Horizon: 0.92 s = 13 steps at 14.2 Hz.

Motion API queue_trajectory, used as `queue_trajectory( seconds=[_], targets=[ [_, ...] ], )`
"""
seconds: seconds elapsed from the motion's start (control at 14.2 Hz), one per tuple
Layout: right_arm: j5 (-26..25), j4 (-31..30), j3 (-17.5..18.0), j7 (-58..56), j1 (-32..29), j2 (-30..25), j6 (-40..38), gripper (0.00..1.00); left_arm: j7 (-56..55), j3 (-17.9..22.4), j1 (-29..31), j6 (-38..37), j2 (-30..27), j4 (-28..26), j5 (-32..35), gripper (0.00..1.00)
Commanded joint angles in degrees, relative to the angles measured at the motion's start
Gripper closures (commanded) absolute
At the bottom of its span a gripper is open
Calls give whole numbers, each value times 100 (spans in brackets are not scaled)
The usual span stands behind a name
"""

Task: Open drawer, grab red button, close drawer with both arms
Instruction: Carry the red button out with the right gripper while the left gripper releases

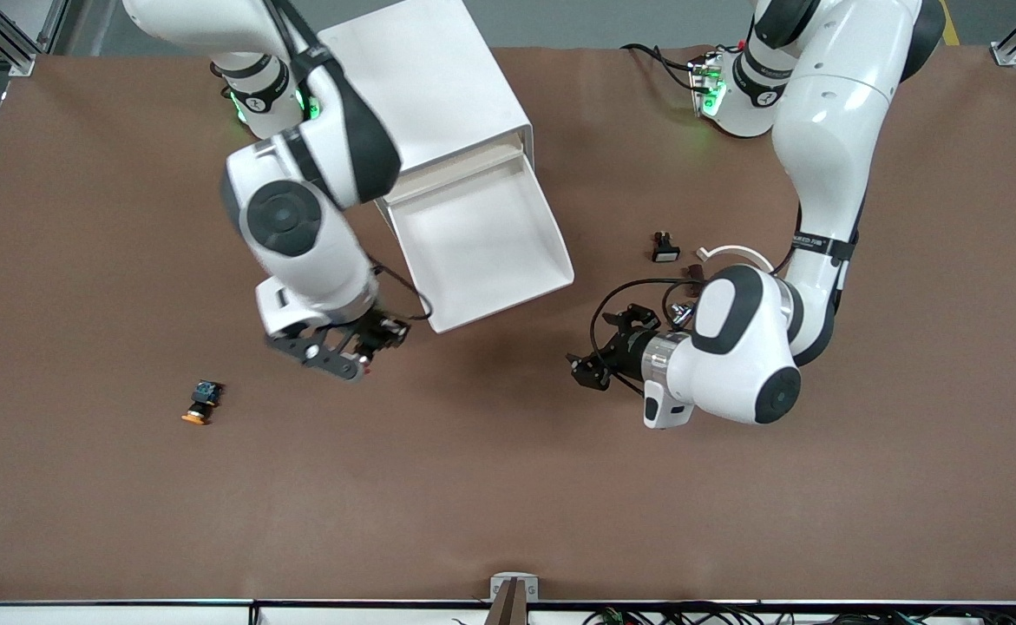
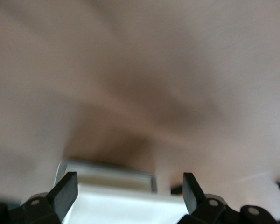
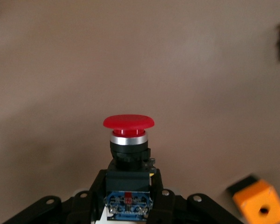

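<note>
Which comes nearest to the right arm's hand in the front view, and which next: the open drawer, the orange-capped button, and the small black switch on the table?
From the right hand, which grips the red button:
1. The open drawer, beside the hand, farther from the front camera.
2. The orange-capped button, toward the right arm's end of the table.
3. The small black switch, toward the left arm's end, past the drawer.

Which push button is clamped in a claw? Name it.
The red-capped button, gripped by the right claw over the table beside the open drawer. The orange-capped button lies loose on the table.
</note>
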Motion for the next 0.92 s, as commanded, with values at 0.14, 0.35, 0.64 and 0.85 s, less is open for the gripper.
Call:
queue_trajectory(
  seconds=[0.14,0.35,0.64,0.85],
  targets=[
    [-4,-297,116,-1578,-920,276,557,100,97,17,-607,1590,-301,-324,1329,1],
    [-21,-517,116,-1984,-1334,680,979,100,-61,25,-923,1803,-301,-377,1839,1],
    [-56,-859,116,-2082,-1651,988,1707,100,-439,17,-1240,1997,-275,-508,2622,1],
    [-74,-1298,116,-2362,-1870,1137,2489,100,-518,25,-1495,2111,-310,-815,2895,1]
  ],
)
